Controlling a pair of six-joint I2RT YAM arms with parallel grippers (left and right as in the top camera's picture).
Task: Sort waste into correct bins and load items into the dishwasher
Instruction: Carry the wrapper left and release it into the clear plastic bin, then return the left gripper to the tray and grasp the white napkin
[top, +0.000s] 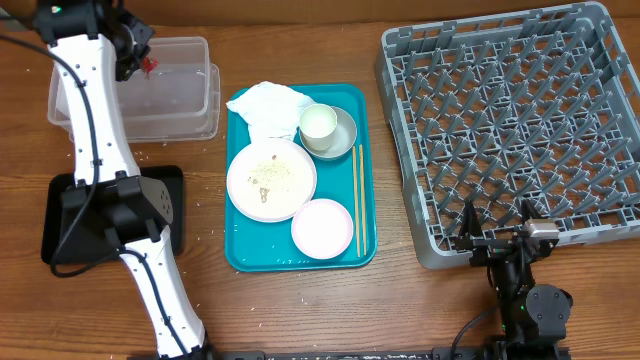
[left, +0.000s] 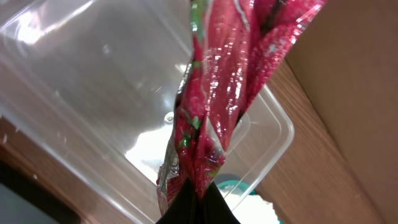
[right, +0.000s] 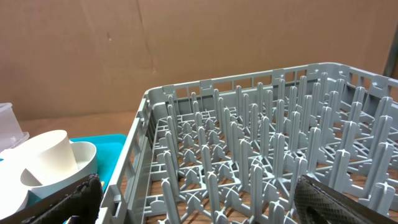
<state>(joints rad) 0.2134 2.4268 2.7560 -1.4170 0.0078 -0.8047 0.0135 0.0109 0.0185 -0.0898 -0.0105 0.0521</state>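
My left gripper (top: 143, 62) is shut on the small red shiny wrapper (left: 224, 93) and holds it over the middle of the clear plastic tub (top: 190, 90), which also fills the left wrist view (left: 81, 87). The black tray (top: 172, 205) lies at the left, partly under my left arm. On the teal tray (top: 240, 255) lie a crumpled white napkin (top: 268, 105), a large plate (top: 270, 180) with rice-like scraps, a smaller white dish (top: 322, 227), and a white cup (top: 318, 124) inside a grey bowl (top: 345, 135). My right gripper (top: 497, 232) is open at the grey dish rack's (top: 500, 110) front edge.
A pair of chopsticks (top: 358, 200) lies along the right side of the teal tray. Rice-like crumbs are scattered on the wooden table near the black tray. A brown cardboard wall (right: 186, 43) stands behind the table.
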